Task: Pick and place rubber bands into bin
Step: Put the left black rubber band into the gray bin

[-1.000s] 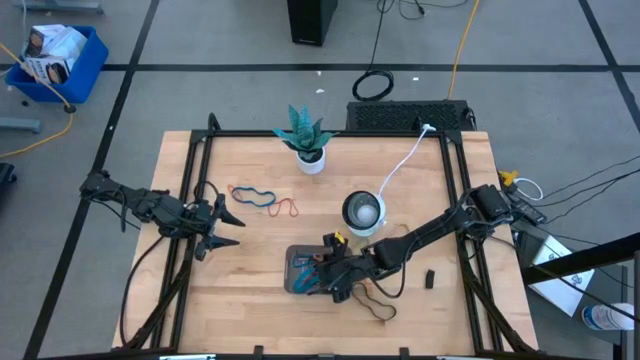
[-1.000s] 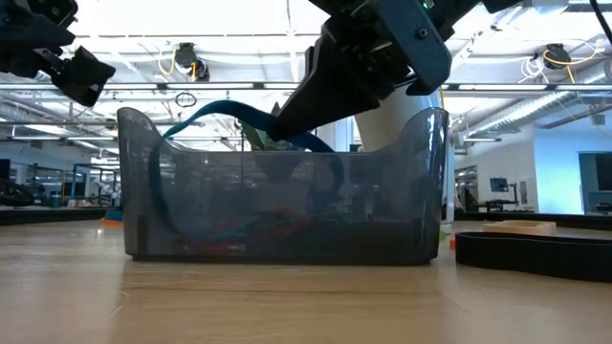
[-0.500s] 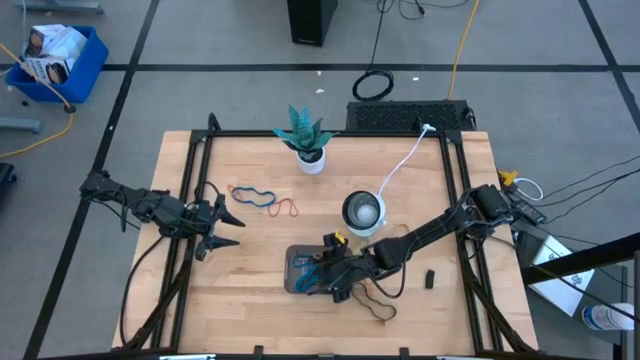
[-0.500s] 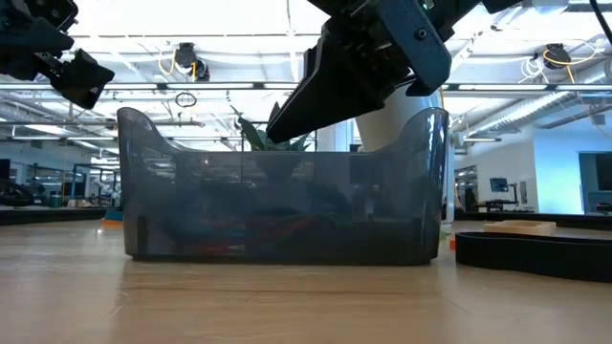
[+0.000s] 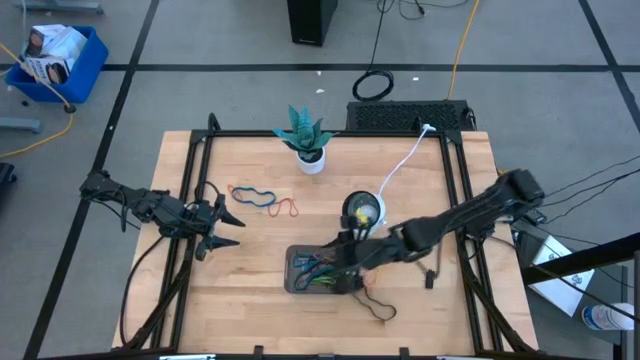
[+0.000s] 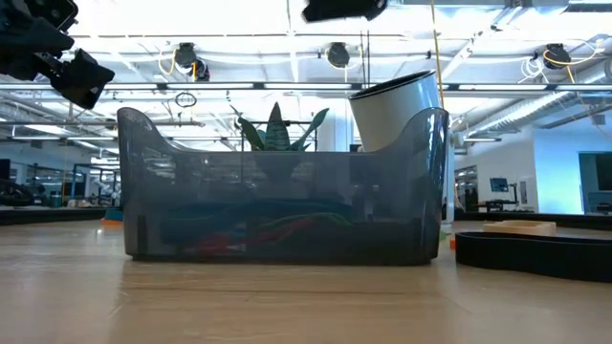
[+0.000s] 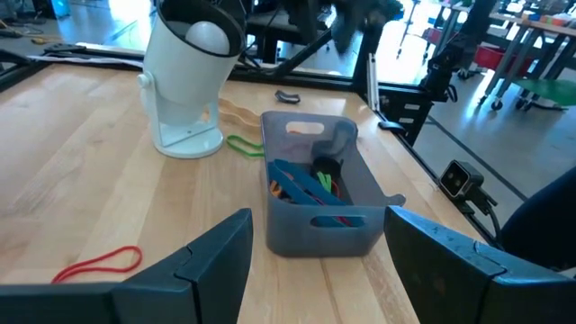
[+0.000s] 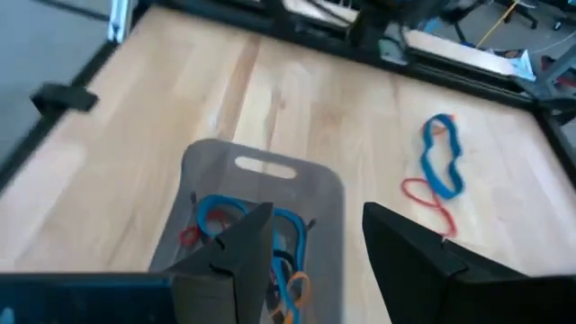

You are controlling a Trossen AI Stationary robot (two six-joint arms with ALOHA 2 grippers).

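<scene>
The left gripper waits open at the table's left side, just beside the blue and red rubber bands, which stretch left to right. The right gripper hangs open and empty above the bin, where other bands already lie. I think the left arm is nearer those loose bands.

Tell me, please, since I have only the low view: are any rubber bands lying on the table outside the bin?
Observer: Yes. A blue band and a red band lie together on the wood, apart from the bin, towards the table's left.
Operator: Thank you. Is the right gripper holding anything?
Observer: No. The right gripper hovers over the bin, open, with nothing between its fingers.
Operator: And where is the left gripper?
Observer: The left gripper waits open at the table's left edge, near those two bands.
</scene>
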